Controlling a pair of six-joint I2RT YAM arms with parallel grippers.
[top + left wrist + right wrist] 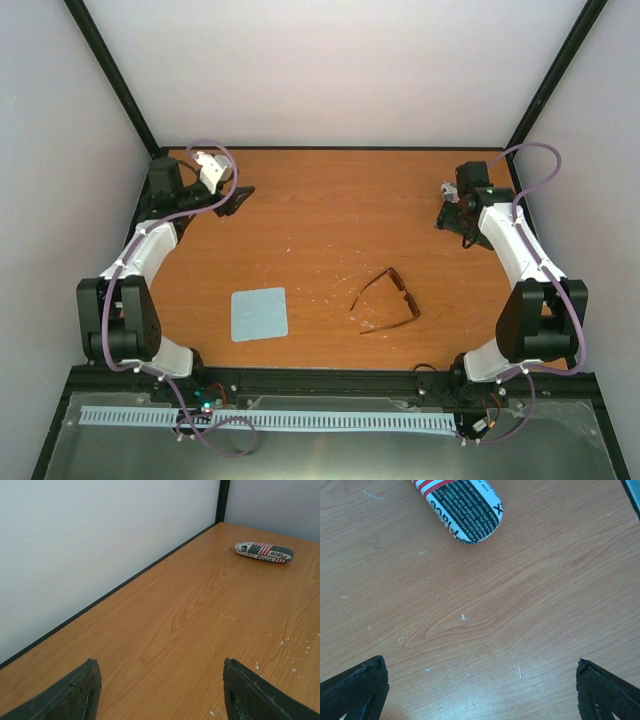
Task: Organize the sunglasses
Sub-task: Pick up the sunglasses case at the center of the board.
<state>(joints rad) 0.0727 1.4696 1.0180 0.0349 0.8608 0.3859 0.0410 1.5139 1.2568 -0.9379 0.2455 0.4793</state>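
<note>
Left gripper: wide, black fingers apart, bare tabletop between them, holding nothing. It sits low over the far left part of the orange-brown wood-grain table, close to the white back wall on its left.

Right gripper: as wide as it goes, black fingers at the two bottom corners of its wrist view, holding nothing. It points down at the table on the far right side.

Thin reddish-brown sunglasses with dark lenses: on the table with both temple arms unfolded. They lie back from the right gripper toward the arm bases and in toward the table's middle, well apart from it. They are also well apart from the left gripper, across the table on its right and nearer the bases. Nothing touches them.

Light blue square cloth: flat on the table, back from the left gripper toward the bases and well apart from it. It lies beside the sunglasses on the left-arm side, with a gap between them.

Oblong case with newsprint text and red-white stripes: lying on the table just ahead of the right gripper, slightly to one side, not touching it. Only one rounded end shows in the right wrist view. In the left wrist view it is far ahead of the left gripper and off to its right, well apart.
</note>
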